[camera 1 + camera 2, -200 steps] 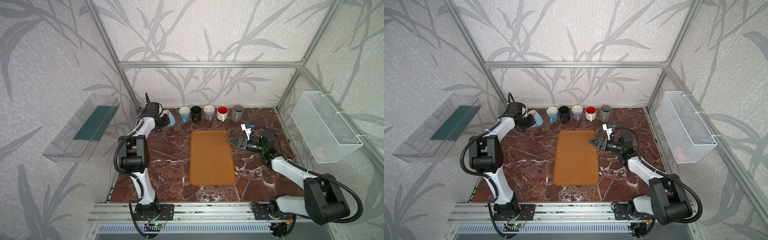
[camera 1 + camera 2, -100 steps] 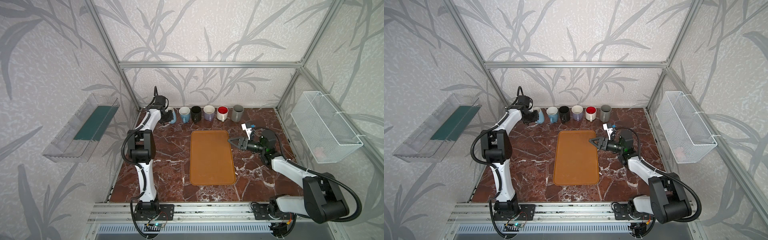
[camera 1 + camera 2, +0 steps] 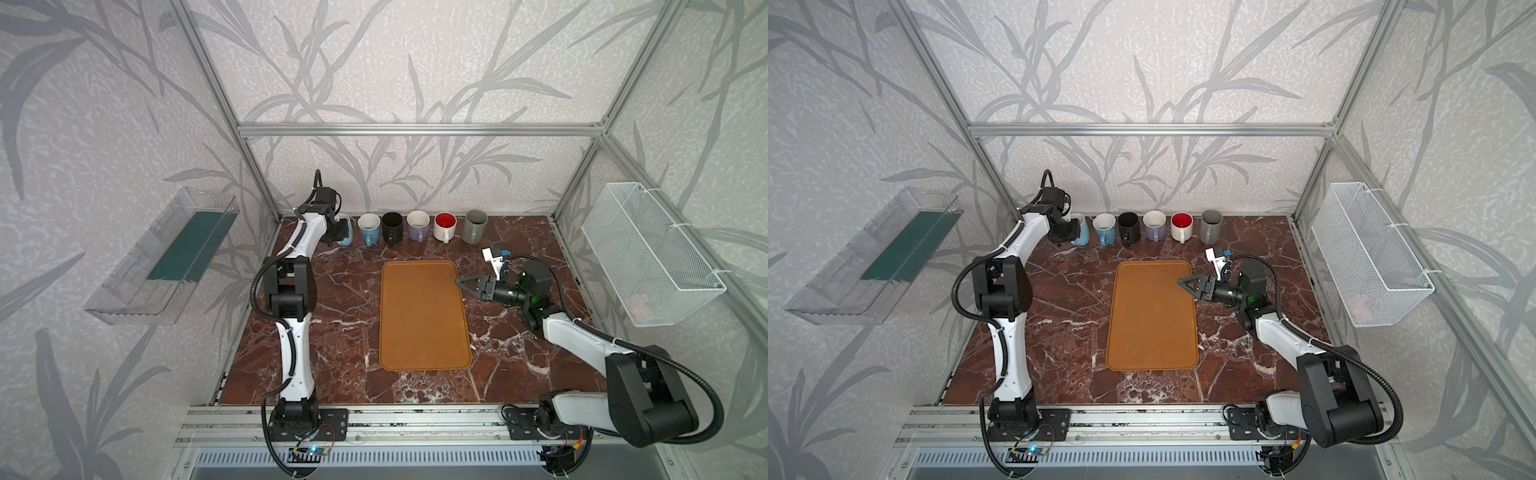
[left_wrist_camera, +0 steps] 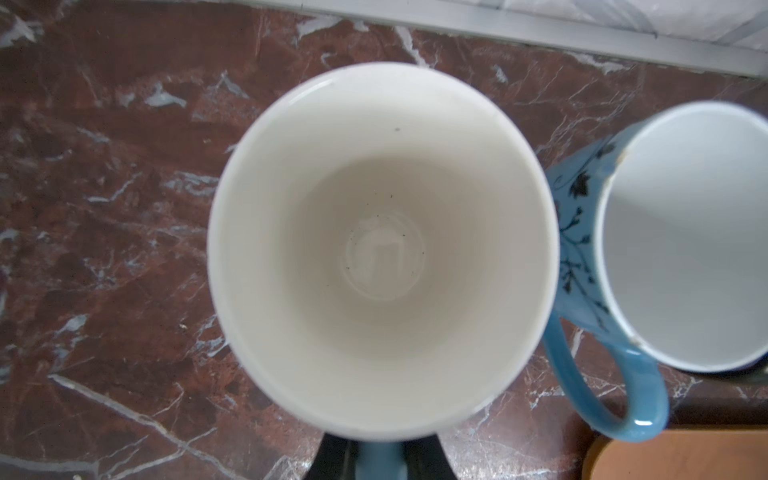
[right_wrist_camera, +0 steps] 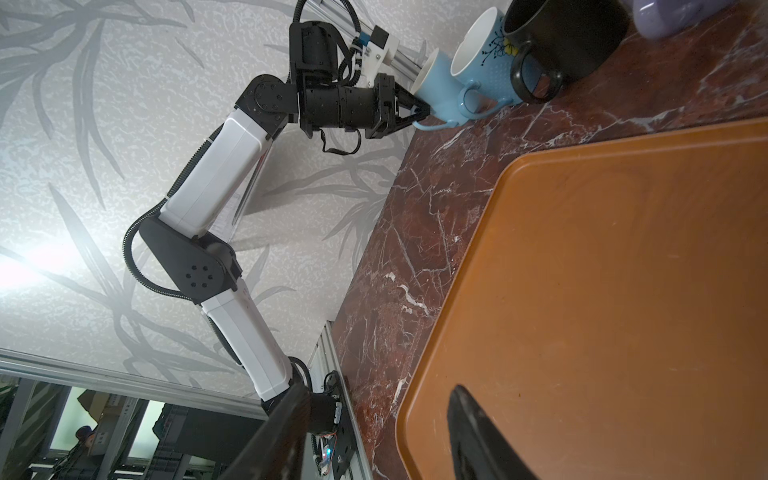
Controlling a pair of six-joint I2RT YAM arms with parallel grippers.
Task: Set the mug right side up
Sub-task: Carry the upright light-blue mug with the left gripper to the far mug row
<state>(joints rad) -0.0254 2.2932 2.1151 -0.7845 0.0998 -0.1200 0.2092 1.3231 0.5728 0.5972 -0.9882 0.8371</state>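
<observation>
I am gripping the handle of the light blue mug (image 3: 348, 237) with my left gripper (image 5: 419, 114), the jaws being closed tight on that handle. The mug is sitting opening-up at the left end of the mug row along the back edge of the marble table (image 3: 340, 299), just beside the patterned blue mug (image 3: 369, 227). The left wrist camera is looking straight down into its white interior. I cannot tell whether its base is resting on the table. I am holding my right gripper (image 3: 462, 282) over the right edge of the orange tray (image 3: 422, 316), well apart from the mugs, with its jaws standing partly open and gripping nothing.
</observation>
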